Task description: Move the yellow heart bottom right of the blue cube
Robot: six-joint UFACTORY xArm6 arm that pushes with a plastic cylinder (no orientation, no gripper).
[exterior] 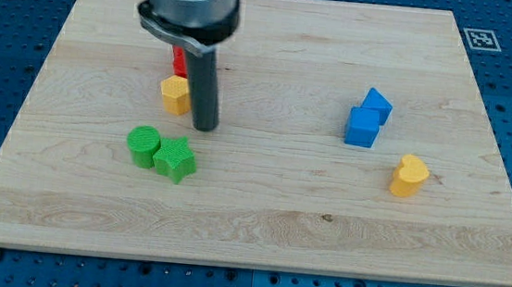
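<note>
The yellow heart [409, 176] lies on the wooden board at the view's right, just below and to the right of the blue cube [362, 127]. A second blue block [376, 105] touches the cube from the upper right. My tip [203, 127] is far to the left of them, in the board's left half. It stands just right of a yellow block [176, 94] and above the green star [175, 160].
A green cylinder [143, 145] touches the green star on its left. A red block [179, 62] sits behind the yellow block, partly hidden by the rod. A marker tag [480, 39] is at the board's [259, 218] top right corner.
</note>
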